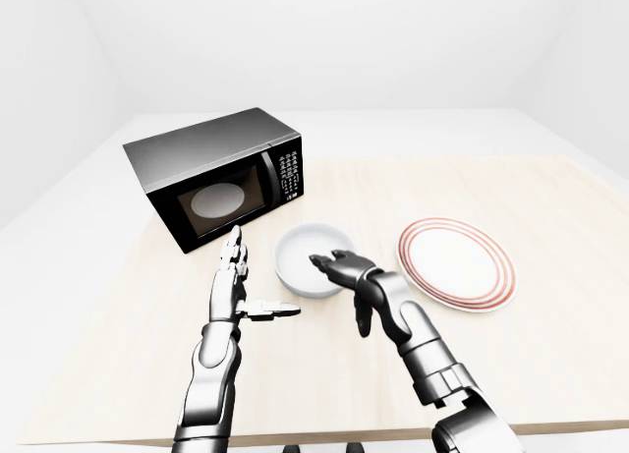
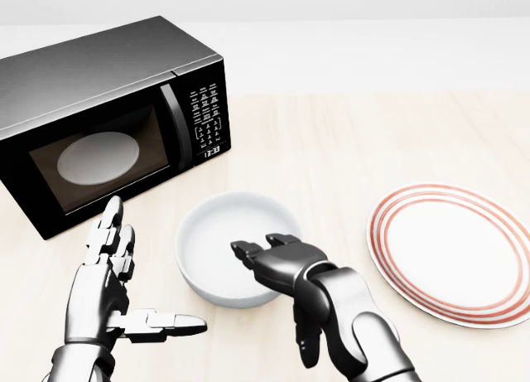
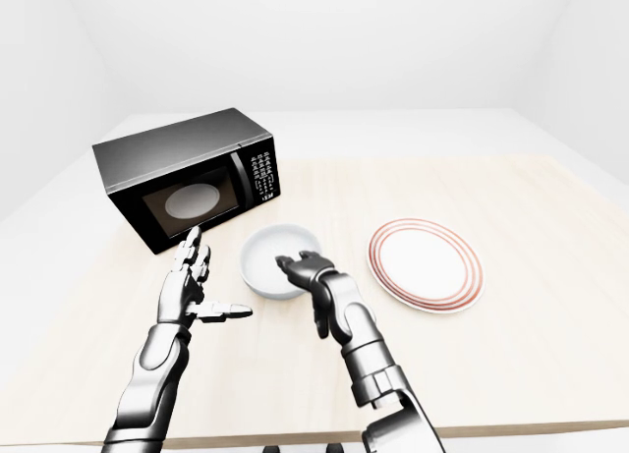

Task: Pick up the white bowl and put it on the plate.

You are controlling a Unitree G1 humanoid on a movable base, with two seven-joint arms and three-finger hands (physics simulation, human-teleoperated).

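The white bowl (image 2: 228,248) sits on the wooden table, just below the microwave in the head view. My right hand (image 2: 269,258) hangs over the bowl's lower right rim, open, its fingers pointing left over the rim; its thumb points down beside the bowl. To the right lies the white plate (image 2: 454,253) with red rings, a hand's width from the bowl. My left hand (image 2: 124,295) stands open to the left of the bowl, fingers up and thumb pointing right, touching nothing.
A black microwave (image 2: 108,117) with its door shut fills the upper left of the head view, close to the bowl and left hand. The light wooden table (image 1: 550,198) stretches out to the right and beyond the plate.
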